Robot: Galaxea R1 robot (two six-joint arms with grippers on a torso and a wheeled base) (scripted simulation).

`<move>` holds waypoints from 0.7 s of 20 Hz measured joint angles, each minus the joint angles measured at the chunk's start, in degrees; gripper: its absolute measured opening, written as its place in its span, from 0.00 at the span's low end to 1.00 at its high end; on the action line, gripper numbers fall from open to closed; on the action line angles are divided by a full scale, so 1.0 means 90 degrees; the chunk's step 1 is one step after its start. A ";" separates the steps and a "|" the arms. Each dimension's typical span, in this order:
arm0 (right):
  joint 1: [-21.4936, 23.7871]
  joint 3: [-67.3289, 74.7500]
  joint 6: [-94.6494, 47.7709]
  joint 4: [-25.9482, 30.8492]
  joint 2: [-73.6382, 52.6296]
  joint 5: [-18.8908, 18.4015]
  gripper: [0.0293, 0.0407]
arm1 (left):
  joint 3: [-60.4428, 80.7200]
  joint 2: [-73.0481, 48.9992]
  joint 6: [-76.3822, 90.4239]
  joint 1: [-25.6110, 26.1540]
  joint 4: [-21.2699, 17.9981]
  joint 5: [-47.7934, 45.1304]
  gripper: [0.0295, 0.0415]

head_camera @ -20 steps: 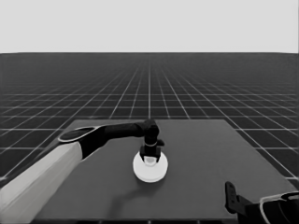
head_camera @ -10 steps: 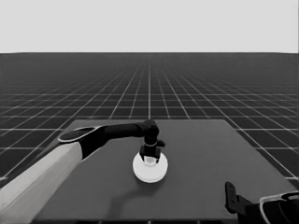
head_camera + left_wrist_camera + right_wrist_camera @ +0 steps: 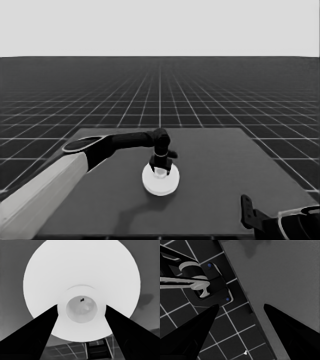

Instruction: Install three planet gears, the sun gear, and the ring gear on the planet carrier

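Note:
Near the table's middle lies the larger round part, the ring gear (image 3: 160, 181), white with a raised hub (image 3: 81, 326) around its centre hole. My left gripper (image 3: 160, 168) stands straight over it. The left wrist view shows its two fingers (image 3: 45, 325) pressed against opposite sides of that hub, so my left gripper (image 3: 81, 306) is shut on the part. The planet gears and the planet carrier are hidden. My right gripper (image 3: 246, 207) waits at the lower right corner of the head view. In the right wrist view my right gripper (image 3: 241, 305) is open and holds nothing.
The left arm's pale grey part (image 3: 45, 197) crosses the lower left of the table (image 3: 225, 170). The right wrist view shows the table's corner edge (image 3: 257, 315), the floor grid, and dark machinery with small blue lights (image 3: 210, 287) past that edge.

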 joint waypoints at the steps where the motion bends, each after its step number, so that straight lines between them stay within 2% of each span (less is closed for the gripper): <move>1: 0.0000 0.0000 0.0000 0.0000 0.0000 0.0000 0.81 | 0.0000 0.0000 0.0056 0.0000 0.0000 0.0000 0.44; 14: 0.0000 0.0000 0.0000 0.0000 0.0000 0.0000 0.81 | 0.0000 -0.0002 0.0778 0.0001 0.0000 0.0001 0.44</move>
